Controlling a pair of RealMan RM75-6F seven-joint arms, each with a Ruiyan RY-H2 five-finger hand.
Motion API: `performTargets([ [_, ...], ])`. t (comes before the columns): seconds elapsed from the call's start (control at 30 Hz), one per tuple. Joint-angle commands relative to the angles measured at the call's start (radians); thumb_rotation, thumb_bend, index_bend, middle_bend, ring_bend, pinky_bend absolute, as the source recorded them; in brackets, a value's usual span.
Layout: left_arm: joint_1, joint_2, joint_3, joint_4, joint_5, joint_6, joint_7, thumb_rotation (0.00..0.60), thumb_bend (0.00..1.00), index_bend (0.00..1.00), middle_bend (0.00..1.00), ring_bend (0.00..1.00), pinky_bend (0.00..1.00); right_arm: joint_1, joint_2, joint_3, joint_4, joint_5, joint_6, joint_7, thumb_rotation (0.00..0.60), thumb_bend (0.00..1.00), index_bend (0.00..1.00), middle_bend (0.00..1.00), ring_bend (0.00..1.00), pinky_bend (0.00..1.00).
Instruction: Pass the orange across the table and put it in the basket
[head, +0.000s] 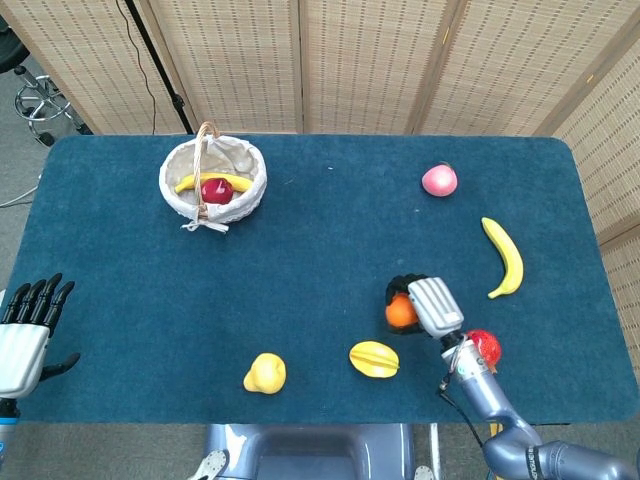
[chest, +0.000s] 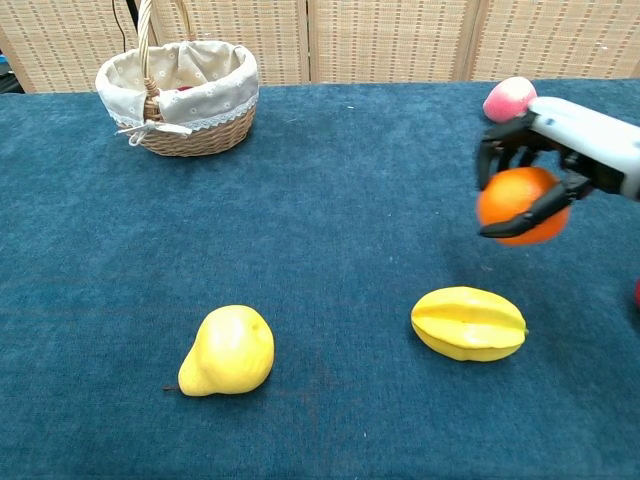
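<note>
We see the right robot hand clasping the orange, lifted clear of the blue worktop. A star fruit lies just below it at 7 o'clock. The left robot hand rests released, fingers apart, at the worktop's 8 o'clock edge. The basket sits far off at 10 o'clock, holding a banana and a red fruit.

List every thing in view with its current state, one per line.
orange: held by the right hand, off the table
right hand: fingers closed around the orange
left hand: empty, fingers apart
basket: upright, holding a banana and a red fruit
pear: lying on the table
starfruit: lying on the table
</note>
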Motion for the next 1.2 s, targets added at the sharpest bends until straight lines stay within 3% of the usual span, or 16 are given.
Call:
performTargets([
  [0.03, -0.001, -0.001, 0.001, 0.002, 0.001, -0.002, 0.001, 0.600, 0.00, 0.00, 0.00, 0.00, 0.06, 0.066, -0.058, 0.041, 0.011, 0.036, -0.062, -0.055, 0.600, 0.24, 0.81, 0.63, 0.64, 0.73],
  [0.3, -0.003, -0.006, 0.001, 0.010, -0.005, -0.010, 0.004, 0.600, 0.00, 0.00, 0.00, 0.00, 0.06, 0.229, -0.240, 0.154, 0.194, 0.152, -0.196, -0.097, 0.600, 0.24, 0.82, 0.63, 0.64, 0.73],
  [0.53, -0.007, -0.012, 0.005, 0.022, -0.012, -0.027, -0.003, 0.600, 0.00, 0.00, 0.00, 0.00, 0.06, 0.370, -0.397, 0.242, 0.459, 0.244, -0.314, -0.030, 0.600, 0.24, 0.82, 0.63, 0.64, 0.73],
  [0.83, -0.009, -0.016, 0.007, 0.036, -0.026, -0.044, -0.011, 0.600, 0.00, 0.00, 0.00, 0.00, 0.06, 0.488, -0.559, 0.351, 0.731, 0.261, -0.250, 0.145, 0.600, 0.24, 0.82, 0.63, 0.63, 0.73],
  [0.97, -0.008, -0.015, 0.007, 0.035, -0.026, -0.041, -0.012, 0.600, 0.00, 0.00, 0.00, 0.00, 0.06, 0.527, -0.614, 0.371, 0.838, 0.271, -0.244, 0.203, 0.600, 0.24, 0.82, 0.64, 0.62, 0.72],
  [1.1, -0.008, -0.015, 0.006, 0.035, -0.027, -0.042, -0.012, 0.600, 0.00, 0.00, 0.00, 0.00, 0.06, 0.545, -0.646, 0.355, 0.889, 0.262, -0.249, 0.224, 0.600, 0.24, 0.81, 0.63, 0.61, 0.71],
  [1.2, -0.009, -0.015, 0.006, 0.035, -0.030, -0.045, -0.011, 0.600, 0.00, 0.00, 0.00, 0.00, 0.06, 0.551, -0.664, 0.338, 0.905, 0.250, -0.252, 0.243, 0.600, 0.24, 0.77, 0.59, 0.56, 0.64],
])
